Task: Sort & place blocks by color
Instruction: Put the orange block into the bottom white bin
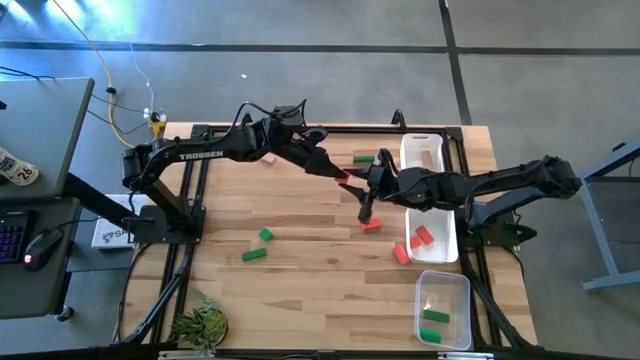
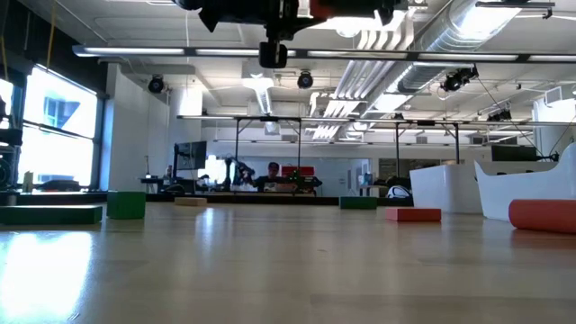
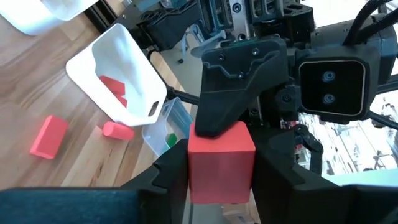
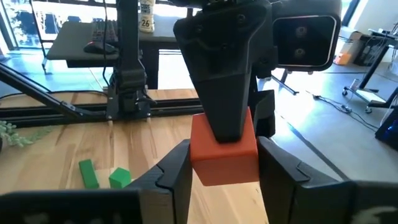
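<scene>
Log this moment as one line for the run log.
phase: mid-air handover | left end effector: shut on red cube | right end effector: shut on red cube | where: above table middle

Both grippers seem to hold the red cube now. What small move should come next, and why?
Probably the left gripper should open. It and the right gripper both clamp the red cube in mid-air, and the white tray holding red blocks lies on the right arm's side.
</scene>
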`<state>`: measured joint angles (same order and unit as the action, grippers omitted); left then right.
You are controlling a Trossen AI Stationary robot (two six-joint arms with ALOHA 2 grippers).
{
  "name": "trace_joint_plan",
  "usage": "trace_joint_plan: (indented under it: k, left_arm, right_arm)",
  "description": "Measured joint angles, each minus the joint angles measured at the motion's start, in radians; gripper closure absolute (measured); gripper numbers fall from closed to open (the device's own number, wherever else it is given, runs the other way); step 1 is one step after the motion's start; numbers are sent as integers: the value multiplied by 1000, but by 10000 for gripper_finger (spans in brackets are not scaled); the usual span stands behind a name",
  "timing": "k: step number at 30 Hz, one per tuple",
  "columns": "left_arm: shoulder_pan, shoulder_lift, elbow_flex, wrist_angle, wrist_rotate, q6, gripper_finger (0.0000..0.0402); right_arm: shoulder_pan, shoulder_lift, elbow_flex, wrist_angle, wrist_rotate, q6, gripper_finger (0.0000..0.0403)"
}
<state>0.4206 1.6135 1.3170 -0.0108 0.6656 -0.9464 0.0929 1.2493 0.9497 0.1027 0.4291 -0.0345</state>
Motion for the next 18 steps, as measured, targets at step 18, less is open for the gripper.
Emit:
trace_joint_plan:
  k: [18]
  left_arm:
    - [40,14,0,-44,60,246,182]
  right_arm:
    - [14,0,1,-103,12,336,292]
